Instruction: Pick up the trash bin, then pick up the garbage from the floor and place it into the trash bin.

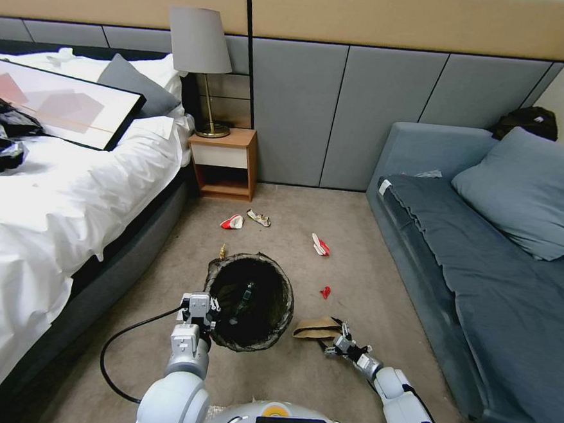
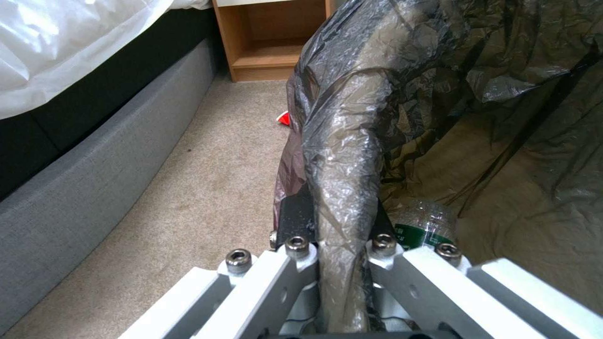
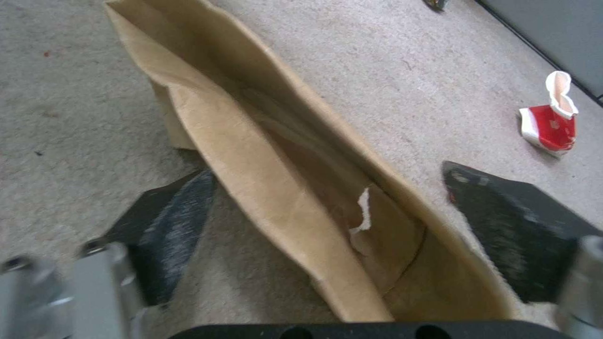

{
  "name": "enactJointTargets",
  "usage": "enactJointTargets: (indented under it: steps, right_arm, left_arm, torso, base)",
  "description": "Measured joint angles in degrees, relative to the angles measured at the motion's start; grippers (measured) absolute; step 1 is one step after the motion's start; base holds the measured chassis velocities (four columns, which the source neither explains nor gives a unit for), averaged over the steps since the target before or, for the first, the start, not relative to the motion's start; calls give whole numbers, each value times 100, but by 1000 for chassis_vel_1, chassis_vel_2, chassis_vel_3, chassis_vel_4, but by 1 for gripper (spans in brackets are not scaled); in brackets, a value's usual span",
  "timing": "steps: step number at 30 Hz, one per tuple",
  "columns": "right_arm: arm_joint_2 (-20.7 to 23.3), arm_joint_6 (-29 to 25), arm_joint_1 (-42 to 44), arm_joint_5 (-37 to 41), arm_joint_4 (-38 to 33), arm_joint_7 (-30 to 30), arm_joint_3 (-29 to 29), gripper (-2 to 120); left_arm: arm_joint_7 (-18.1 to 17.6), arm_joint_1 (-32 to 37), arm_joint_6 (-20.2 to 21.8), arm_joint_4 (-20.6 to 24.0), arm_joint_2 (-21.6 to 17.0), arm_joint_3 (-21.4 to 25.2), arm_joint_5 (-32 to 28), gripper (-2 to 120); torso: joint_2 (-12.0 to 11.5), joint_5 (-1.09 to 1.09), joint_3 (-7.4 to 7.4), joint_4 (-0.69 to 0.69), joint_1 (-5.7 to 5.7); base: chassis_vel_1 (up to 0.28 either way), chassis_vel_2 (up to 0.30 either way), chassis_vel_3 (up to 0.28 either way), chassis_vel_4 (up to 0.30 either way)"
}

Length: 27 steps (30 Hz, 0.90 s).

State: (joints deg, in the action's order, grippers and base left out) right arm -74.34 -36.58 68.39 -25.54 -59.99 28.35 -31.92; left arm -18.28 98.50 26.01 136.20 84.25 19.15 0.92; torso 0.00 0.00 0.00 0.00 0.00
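- head view: left gripper (image 1: 213, 314) is pinched on the left rim of the trash bin (image 1: 250, 301), presumably to carry it alongside; right gripper (image 1: 337, 341) reaches low to the brown cardboard scrap (image 1: 315, 328) just beside the bin. red-and-white wrappers (image 1: 320, 244) lie farther off on the carpet.
- left wrist view: fingers (image 2: 295, 221) clamp the bag-wrapped rim; a plastic bottle (image 2: 422, 222) lies inside the bin.
- right wrist view: pads (image 3: 502, 212) stand wide apart, straddling the scrap, not yet closed.
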Motion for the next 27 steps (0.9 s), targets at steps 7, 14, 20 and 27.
enactJointTargets:
  steps: [7, 14, 20, 27]
  right_arm:
    - [7, -15, 31, 47, 35, 111, 0, 63]
    - [-44, -17, 56, 10, 40, 146, -31, 39]
    - [-32, -15, 18, 72, 6, 215, -39, 14]
    - [-35, -19, 12, 94, -21, 244, -39, 0]
  left_arm:
    - [0, 0, 0, 0, 0, 0, 0, 1]
    - [0, 0, 0, 0, 0, 0, 0, 1]
    - [0, 0, 0, 0, 0, 0, 0, 1]
    - [0, 0, 0, 0, 0, 0, 0, 1]
  torso:
    - [0, -1, 0, 0, 0]
    - [0, 0, 0, -1, 0]
    - [0, -1, 0, 0, 0]
    - [0, 0, 0, 0, 0]
  base:
    - [0, 0, 0, 0]
    - [0, 0, 0, 0]
    - [0, 0, 0, 0]
    - [0, 0, 0, 0]
